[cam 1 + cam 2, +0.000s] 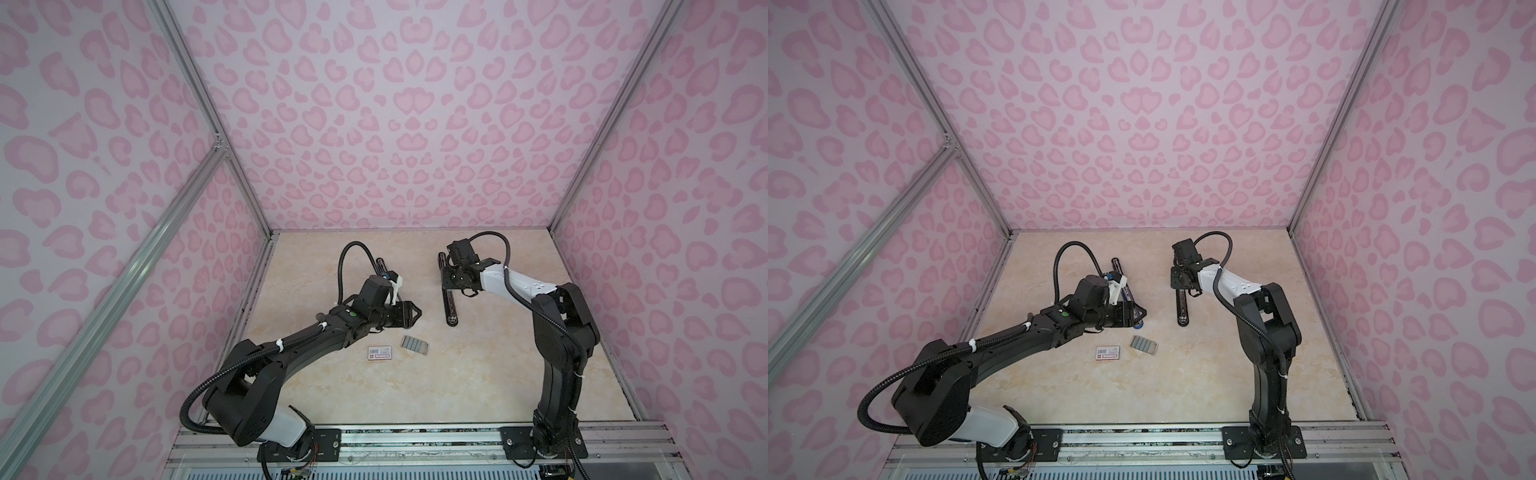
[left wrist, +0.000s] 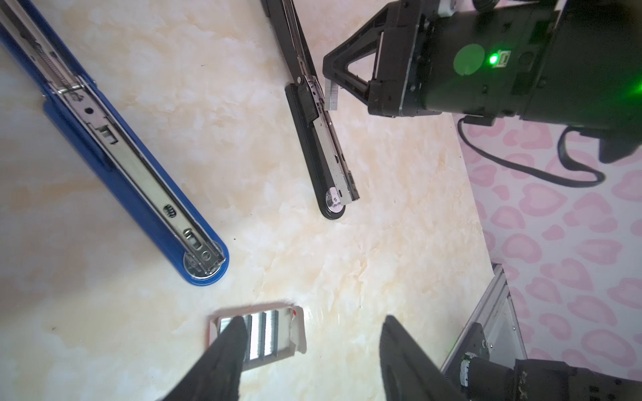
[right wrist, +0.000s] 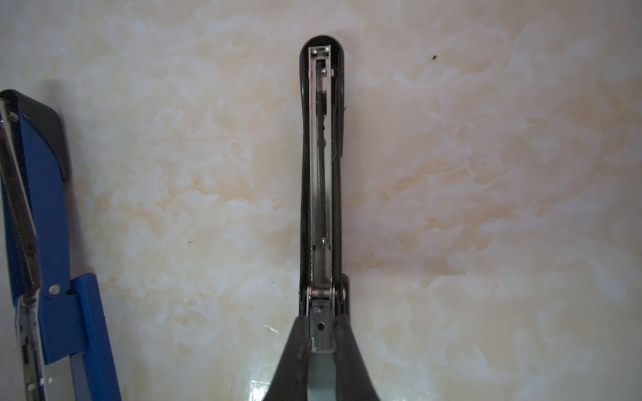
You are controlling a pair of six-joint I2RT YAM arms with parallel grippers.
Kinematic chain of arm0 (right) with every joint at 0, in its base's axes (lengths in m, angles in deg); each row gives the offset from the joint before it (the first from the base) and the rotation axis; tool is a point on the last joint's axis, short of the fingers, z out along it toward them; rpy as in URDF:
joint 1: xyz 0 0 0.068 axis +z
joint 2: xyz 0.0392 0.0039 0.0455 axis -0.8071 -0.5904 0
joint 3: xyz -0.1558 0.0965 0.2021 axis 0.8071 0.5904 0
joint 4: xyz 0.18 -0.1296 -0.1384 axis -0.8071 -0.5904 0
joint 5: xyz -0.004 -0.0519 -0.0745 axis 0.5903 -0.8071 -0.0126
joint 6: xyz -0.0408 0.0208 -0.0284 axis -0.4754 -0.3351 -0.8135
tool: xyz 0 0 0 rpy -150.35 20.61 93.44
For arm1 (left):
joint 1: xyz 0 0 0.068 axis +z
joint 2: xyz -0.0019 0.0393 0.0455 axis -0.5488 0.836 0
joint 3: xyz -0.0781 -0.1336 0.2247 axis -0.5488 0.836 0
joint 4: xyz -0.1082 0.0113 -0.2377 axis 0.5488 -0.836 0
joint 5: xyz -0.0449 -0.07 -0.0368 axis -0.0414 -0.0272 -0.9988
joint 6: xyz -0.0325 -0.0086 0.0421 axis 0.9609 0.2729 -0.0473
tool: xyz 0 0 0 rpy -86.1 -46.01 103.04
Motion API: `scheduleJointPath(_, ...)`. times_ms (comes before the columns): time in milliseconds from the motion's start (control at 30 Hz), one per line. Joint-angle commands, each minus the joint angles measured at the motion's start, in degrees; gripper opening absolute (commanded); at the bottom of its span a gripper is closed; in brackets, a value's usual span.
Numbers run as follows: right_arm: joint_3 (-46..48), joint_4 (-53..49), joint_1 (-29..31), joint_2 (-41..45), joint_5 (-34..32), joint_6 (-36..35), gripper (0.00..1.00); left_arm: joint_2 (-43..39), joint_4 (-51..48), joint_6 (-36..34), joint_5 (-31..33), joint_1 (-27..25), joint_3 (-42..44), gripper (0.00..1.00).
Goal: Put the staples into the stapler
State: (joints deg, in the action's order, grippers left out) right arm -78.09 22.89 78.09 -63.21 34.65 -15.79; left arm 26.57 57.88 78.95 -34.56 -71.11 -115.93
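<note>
The black stapler [image 1: 449, 305] [image 1: 1182, 307] lies opened flat on the table, its magazine facing up [image 2: 328, 145]. My right gripper [image 1: 449, 286] [image 3: 321, 321] points down over the magazine close to the hinge. It is shut on a short silvery strip of staples [image 2: 331, 95] [image 3: 319, 375]. More staples [image 1: 414, 345] [image 1: 1144, 344] [image 2: 267, 333] lie in rows in a small open tray. My left gripper [image 1: 415, 312] [image 2: 314, 317] hovers open just beyond that tray, with nothing between its fingers. One finger hides the tray's end in the left wrist view.
A blue stapler [image 1: 1121, 286] [image 2: 132, 163] [image 3: 52, 225] lies opened flat left of the black one, partly under my left arm in both top views. A white-and-red box sleeve [image 1: 379, 353] [image 1: 1107, 353] sits left of the tray. Pink-patterned walls enclose the table.
</note>
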Motion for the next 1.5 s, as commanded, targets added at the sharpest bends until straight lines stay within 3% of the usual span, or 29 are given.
scheduleJointPath(0,-0.45,0.41,0.18,-0.82,-1.28,-0.77,0.12,-0.01,1.15,-0.11,-0.17,0.03,0.27,0.64)
scheduleJointPath(1467,-0.50,0.67,1.53,-0.82,-4.29,-1.65,0.12,-0.60,1.59,0.24,-0.08,-0.06,1.84,0.64)
